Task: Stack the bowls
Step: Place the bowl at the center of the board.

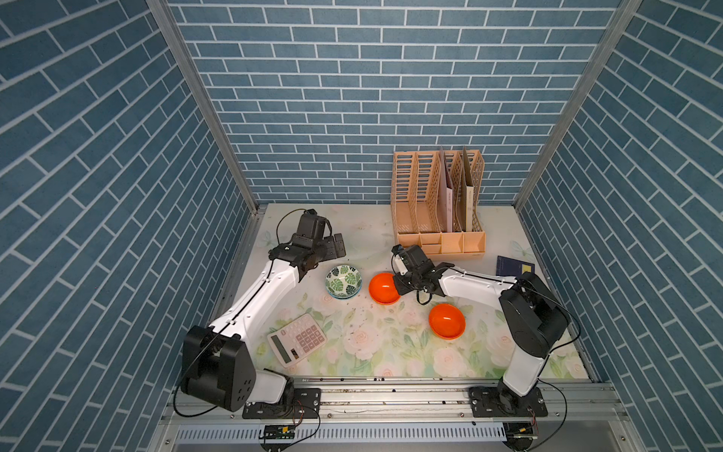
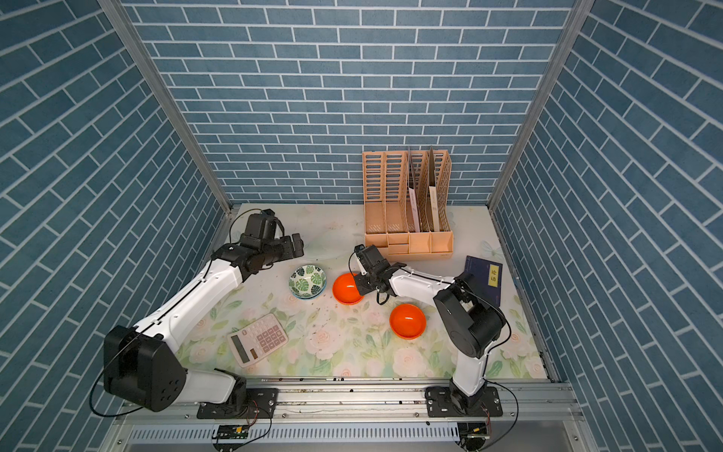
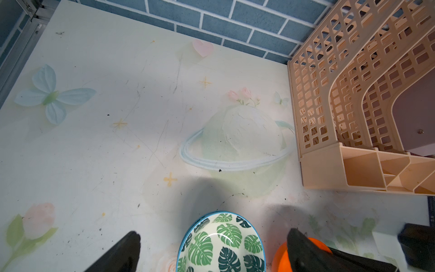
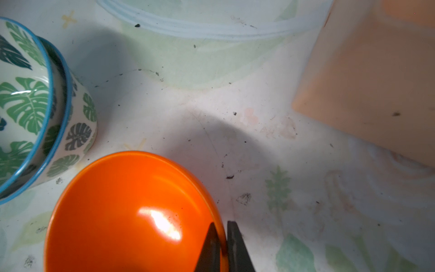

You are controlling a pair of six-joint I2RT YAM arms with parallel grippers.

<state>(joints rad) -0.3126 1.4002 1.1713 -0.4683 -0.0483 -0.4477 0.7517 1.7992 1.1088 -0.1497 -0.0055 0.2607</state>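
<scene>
The orange bowl [image 4: 131, 212] lies just beside the nested leaf bowls [image 1: 343, 281], its rim pinched by the closed right gripper [image 4: 222, 226], so lifting it level onto that pair seems next; the second orange bowl [image 1: 446, 321] waits apart, and the left gripper [image 1: 337, 245] hangs wide open and empty

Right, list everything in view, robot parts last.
leaf-print bowls: two, white and green with blue rims, nested, centre
held orange bowl: one, orange, beside the leaf-print bowls
free orange bowl: one, orange, front right
calculator: one, pink, front left
file organiser: one, peach, back right
book: one, dark blue, right edge
left pincer: black, open, back left of the leaf-print bowls
right pincer: black, shut on the held orange bowl's rim
</scene>
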